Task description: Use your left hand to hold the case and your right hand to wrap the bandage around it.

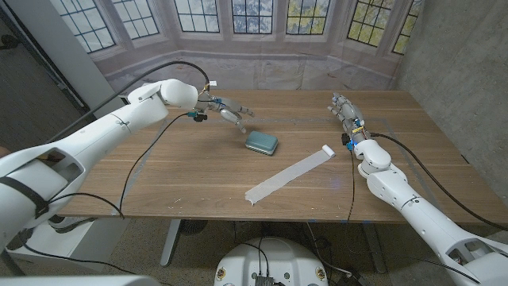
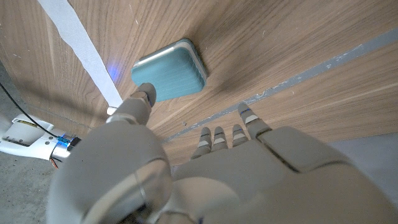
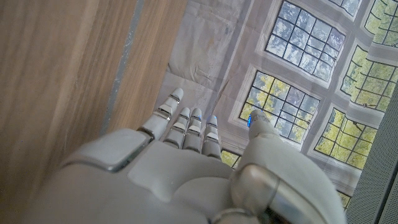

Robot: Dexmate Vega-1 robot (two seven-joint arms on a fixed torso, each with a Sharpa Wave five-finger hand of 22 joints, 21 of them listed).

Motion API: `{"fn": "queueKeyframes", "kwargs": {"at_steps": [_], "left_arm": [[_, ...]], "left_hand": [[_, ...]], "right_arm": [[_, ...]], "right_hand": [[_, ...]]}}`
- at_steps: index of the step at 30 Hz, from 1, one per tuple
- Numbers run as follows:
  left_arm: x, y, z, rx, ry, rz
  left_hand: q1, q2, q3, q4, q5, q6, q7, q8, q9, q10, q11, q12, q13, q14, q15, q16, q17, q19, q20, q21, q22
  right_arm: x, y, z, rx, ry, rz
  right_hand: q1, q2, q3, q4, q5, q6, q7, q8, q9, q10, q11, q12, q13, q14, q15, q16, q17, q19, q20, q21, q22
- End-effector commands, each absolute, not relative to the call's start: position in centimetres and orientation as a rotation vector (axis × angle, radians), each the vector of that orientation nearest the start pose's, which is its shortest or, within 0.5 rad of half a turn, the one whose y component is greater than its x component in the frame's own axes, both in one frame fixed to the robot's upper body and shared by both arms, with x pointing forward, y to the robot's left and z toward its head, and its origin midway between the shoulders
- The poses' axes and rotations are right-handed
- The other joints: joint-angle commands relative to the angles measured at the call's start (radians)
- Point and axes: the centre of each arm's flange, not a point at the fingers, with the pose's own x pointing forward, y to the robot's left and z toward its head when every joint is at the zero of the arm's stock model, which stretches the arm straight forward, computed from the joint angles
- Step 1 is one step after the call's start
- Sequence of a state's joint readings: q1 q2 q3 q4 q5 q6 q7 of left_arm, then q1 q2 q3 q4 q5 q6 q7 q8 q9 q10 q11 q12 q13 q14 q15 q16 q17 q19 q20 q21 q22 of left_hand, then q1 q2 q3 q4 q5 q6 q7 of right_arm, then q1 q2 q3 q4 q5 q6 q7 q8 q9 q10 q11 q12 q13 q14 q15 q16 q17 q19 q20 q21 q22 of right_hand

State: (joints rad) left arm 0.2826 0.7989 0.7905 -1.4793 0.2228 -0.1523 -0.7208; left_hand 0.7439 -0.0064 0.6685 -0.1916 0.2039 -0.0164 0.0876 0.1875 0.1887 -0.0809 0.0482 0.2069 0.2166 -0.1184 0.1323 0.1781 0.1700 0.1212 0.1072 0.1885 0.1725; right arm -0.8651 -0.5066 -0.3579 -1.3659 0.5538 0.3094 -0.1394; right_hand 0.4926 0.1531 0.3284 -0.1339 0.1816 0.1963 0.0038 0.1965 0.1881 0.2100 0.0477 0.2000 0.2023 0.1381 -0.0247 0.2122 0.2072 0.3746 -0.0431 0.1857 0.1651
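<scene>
A small teal case (image 1: 261, 142) lies on the wooden table (image 1: 190, 171) near its middle. My left hand (image 1: 225, 110) hovers just behind and to the left of the case, fingers spread, holding nothing. In the left wrist view the case (image 2: 170, 71) lies just beyond the fingertips (image 2: 144, 95) of my left hand (image 2: 205, 168). A long white bandage strip (image 1: 290, 174) lies stretched out diagonally in front of the case, also seen as the bandage strip (image 2: 81, 46). My right hand (image 1: 345, 110) is at the table's far right, fingers straight and empty; the right wrist view shows this hand (image 3: 186, 155) open.
A black cable (image 1: 151, 147) from the left arm drapes over the table's left part. Another cable (image 1: 421, 155) runs along the right arm. Windows and a pale cloth stand behind the table's far edge.
</scene>
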Motion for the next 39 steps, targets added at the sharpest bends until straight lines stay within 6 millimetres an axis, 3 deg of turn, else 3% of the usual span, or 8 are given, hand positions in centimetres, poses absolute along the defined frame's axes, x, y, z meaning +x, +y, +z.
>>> {"fn": "queueKeyframes", "kwargs": {"at_steps": [1,22,39], "left_arm": [[61.2,20.2,10.5,1.675,-0.404,-0.657],[60.6,19.1,9.7,1.750,-0.487,-0.568],[61.3,17.9,9.2,1.817,-0.445,-0.576]], "left_hand": [[0.021,-0.003,-0.003,0.003,-0.004,-0.013,0.002,-0.001,0.003,-0.012,-0.006,0.004,0.004,-0.004,0.001,0.000,0.005,-0.003,0.004,0.002,0.002],[0.083,-0.025,-0.005,0.003,-0.018,0.003,0.005,0.017,0.004,0.019,-0.018,0.033,0.017,0.026,-0.012,0.010,0.007,0.007,0.004,0.008,0.004],[0.125,-0.039,-0.007,0.004,-0.022,0.011,0.001,0.020,0.004,0.029,-0.023,0.048,0.025,0.029,-0.013,0.007,0.008,-0.012,0.009,0.001,0.005]], "right_arm": [[63.5,-29.5,-2.0,0.018,-0.654,0.060],[63.0,-31.1,-3.1,0.056,-0.652,0.049],[63.2,-31.9,-4.0,0.083,-0.645,0.032]], "right_hand": [[0.012,-0.001,0.002,-0.005,0.005,0.005,0.005,0.000,0.004,0.005,0.008,0.006,0.006,0.003,0.004,0.004,0.002,0.006,-0.007,0.007,0.005],[0.012,0.000,0.000,-0.006,0.005,0.004,0.005,0.000,0.004,0.005,0.011,0.006,0.006,0.003,0.008,0.005,0.003,0.005,-0.004,0.007,0.005],[0.011,0.000,-0.002,-0.006,0.005,0.000,0.006,-0.001,0.004,0.004,0.010,0.007,0.007,0.001,0.006,0.005,0.004,0.003,-0.004,0.006,0.005]]}}
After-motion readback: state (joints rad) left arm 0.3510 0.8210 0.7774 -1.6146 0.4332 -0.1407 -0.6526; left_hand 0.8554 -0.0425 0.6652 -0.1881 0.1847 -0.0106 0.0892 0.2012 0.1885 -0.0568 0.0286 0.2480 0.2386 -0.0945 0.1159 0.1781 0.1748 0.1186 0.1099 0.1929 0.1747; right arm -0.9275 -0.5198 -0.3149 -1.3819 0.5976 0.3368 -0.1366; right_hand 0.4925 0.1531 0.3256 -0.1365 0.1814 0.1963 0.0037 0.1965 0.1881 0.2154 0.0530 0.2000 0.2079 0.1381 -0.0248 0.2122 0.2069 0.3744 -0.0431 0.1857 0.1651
